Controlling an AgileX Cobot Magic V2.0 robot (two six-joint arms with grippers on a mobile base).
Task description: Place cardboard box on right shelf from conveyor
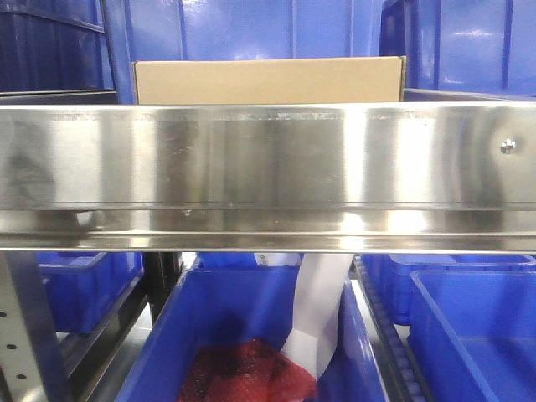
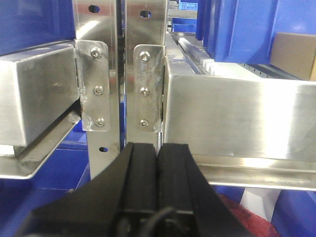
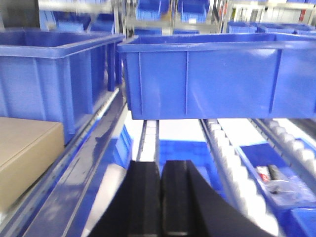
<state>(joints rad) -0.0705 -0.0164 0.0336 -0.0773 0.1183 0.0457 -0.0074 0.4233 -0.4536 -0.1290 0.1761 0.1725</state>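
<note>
On the far left of the front view, a dark perforated upright (image 1: 21, 335) runs down beside a small blue plastic bin (image 1: 79, 289), and just above them stretches the broad brushed stainless-steel front lip of the right shelf (image 1: 268, 159). Behind that lip, centre-left, there it is: the plain tan rectangular cardboard box (image 1: 268, 81), sitting on the shelf level with tall blue bins (image 1: 469, 42) behind and beside it. Looks set down and free, nothing gripping it!

The left wrist view shows the left gripper (image 2: 158, 148) with its black fingers pressed together on nothing, facing the screwed steel brackets (image 2: 144, 89) where two shelf lips meet; the box corner (image 2: 296, 54) peeks in at far right, well apart from it.

Over to the right wrist view: the box (image 3: 27, 158) lies at the left edge on the shelf rail, and the right gripper (image 3: 160, 168) has its fingers together too, empty, pointing towards a big blue tote (image 3: 217, 74) and white rollers (image 3: 237, 168).

By my read, the placing is done; only pulling the arms clear remains. Roller tracks in sight.
</note>
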